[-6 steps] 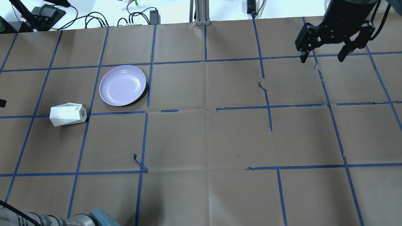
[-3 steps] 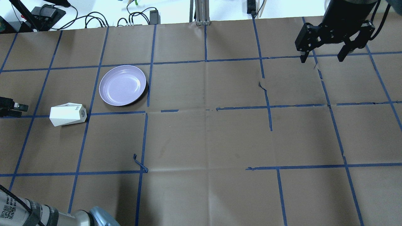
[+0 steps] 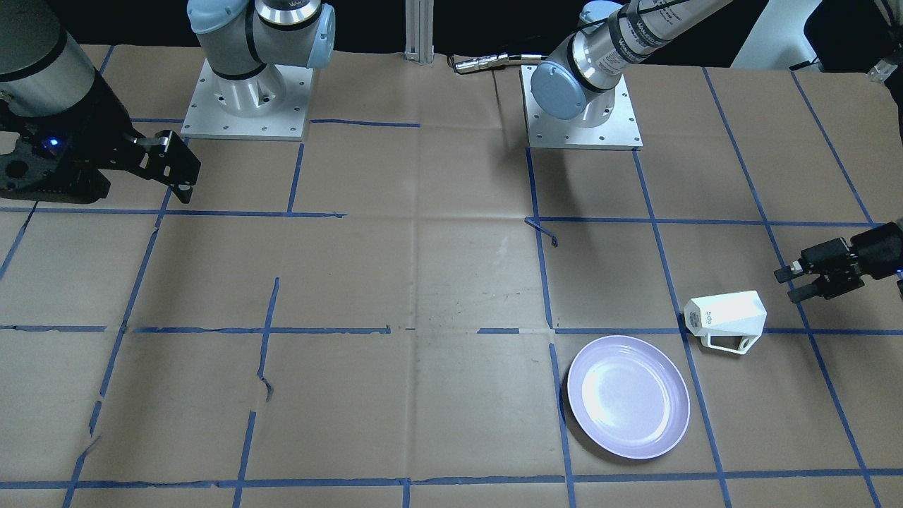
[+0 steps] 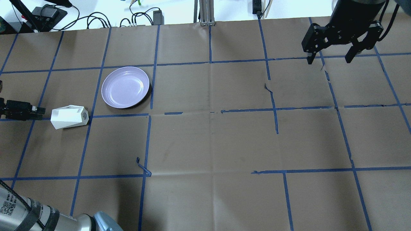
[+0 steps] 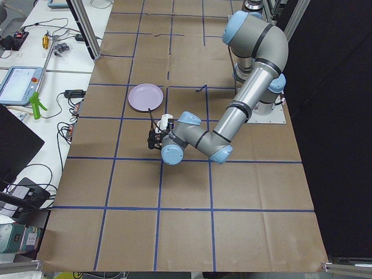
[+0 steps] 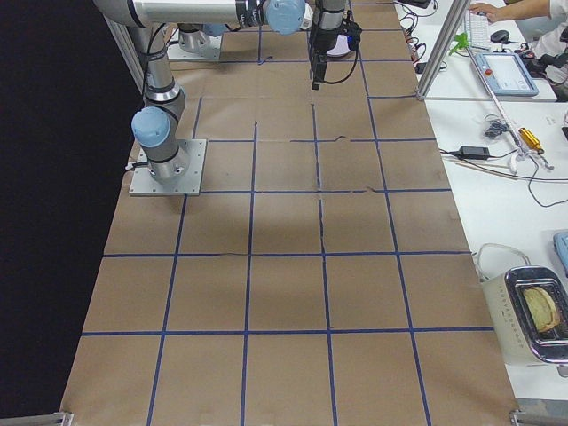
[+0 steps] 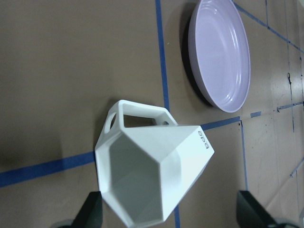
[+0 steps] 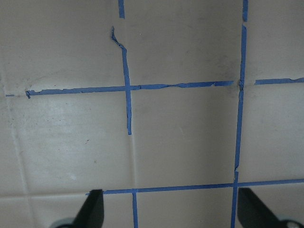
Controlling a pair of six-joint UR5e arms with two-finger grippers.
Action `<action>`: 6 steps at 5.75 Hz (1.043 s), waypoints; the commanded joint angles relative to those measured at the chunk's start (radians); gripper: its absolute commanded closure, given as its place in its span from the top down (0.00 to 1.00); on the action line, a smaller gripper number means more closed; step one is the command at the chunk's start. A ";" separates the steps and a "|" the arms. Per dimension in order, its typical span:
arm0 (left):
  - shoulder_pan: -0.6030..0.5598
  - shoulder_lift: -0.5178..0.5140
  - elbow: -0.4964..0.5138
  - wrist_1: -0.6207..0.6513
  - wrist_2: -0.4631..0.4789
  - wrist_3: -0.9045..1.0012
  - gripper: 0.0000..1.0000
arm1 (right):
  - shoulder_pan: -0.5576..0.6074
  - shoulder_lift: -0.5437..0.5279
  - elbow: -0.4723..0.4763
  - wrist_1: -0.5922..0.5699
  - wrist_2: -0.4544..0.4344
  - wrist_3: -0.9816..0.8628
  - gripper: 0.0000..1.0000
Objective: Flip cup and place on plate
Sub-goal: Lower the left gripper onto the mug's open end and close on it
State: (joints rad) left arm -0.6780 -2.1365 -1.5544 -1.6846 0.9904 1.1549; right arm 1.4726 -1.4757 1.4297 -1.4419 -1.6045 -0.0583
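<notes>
Lying sideways, faceted mug (image 4: 69,117) has left gripper (image 4: 41,110), fingers apart, at its overhead 9 o'clock; right gripper (image 4: 328,61) likewise spread.

Cup (image 4: 69,117) on its side, near plate (image 4: 125,87)

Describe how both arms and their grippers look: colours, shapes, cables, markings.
The left arm and right arm are silver-grey tubes with pale blue joint caps. The left arm carries a black lettered band and a QR label. The left gripper and right gripper are black, each with two slim jaws. Black cables loop at the right wrist.
</notes>
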 commanded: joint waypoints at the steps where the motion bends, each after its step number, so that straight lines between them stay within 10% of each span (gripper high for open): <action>1: -0.052 -0.020 -0.013 -0.023 -0.048 0.012 0.87 | 0.000 0.000 0.000 0.000 0.000 0.000 1.00; 3: -0.057 -0.011 -0.013 -0.024 -0.052 0.012 0.15 | 0.000 0.000 0.000 0.000 0.000 0.000 1.00; 4: -0.060 0.006 -0.006 -0.023 -0.053 0.011 0.00 | 0.000 0.000 0.000 0.000 0.000 0.000 1.00; 6: -0.060 0.067 0.007 -0.011 -0.072 -0.015 0.00 | 0.000 0.000 0.000 0.000 0.000 0.000 1.00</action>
State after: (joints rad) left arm -0.7368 -2.0998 -1.5515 -1.7019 0.9236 1.1569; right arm 1.4726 -1.4757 1.4297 -1.4419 -1.6045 -0.0583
